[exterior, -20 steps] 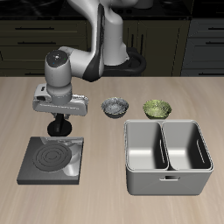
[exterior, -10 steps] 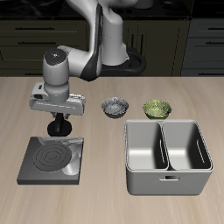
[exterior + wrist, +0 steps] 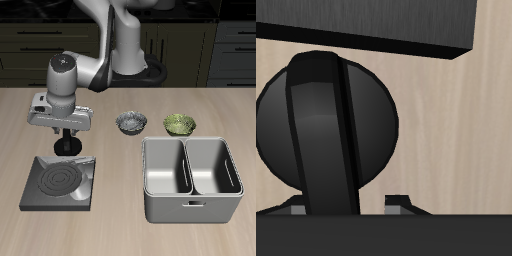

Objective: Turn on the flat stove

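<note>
The flat stove [image 3: 60, 183] is a low dark grey plate with a ring burner, lying near the table's front edge; the burner is grey. Its black round knob [image 3: 326, 125] sits at the stove's back edge and fills the wrist view, its raised bar standing upright. My gripper [image 3: 67, 146] is directly over the knob and leaves it visible in the exterior view. In the wrist view the gripper [image 3: 346, 205] shows only two small grey fingertips [image 3: 398, 203], set apart on either side of the bar's end. One tip is at the bar, the other a little off it.
A grey two-compartment metal bin [image 3: 192, 203] stands beside the stove near the front edge. A small grey bowl [image 3: 129, 122] and a green bowl [image 3: 178, 124] sit farther back, behind the bin. Dark cabinets run along the back.
The gripper hand has shifted slightly sideways, away from the bin, and tilted a little while staying over the knob. The stove, bin and bowls have not moved.
</note>
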Available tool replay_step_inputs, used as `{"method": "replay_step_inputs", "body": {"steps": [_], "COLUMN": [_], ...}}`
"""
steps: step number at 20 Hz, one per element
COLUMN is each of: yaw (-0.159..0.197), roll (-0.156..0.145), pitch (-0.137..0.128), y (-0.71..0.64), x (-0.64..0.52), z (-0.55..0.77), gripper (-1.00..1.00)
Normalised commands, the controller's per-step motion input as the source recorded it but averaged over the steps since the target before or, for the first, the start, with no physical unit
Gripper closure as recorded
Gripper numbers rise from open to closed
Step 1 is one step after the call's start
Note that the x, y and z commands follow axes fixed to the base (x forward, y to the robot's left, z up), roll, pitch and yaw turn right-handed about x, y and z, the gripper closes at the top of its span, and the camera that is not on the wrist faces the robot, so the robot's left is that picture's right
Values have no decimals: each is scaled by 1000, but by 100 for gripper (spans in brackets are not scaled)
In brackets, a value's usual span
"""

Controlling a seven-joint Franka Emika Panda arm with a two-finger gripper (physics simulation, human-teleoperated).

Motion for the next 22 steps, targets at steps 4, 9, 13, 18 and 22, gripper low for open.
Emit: {"method": "replay_step_inputs", "body": {"steps": [4,9,13,18,22], "yaw": [51,48,80,45,50], "roll": [-41,2,16,-29,-37], "pitch": [-8,-26,-23,-24,-22], "y": [-275,-90,-101,-302,-253], "x": [106,32,40,58,83], "z": [76,143,148,240,201], "gripper": [100,100,100,100,100]}}
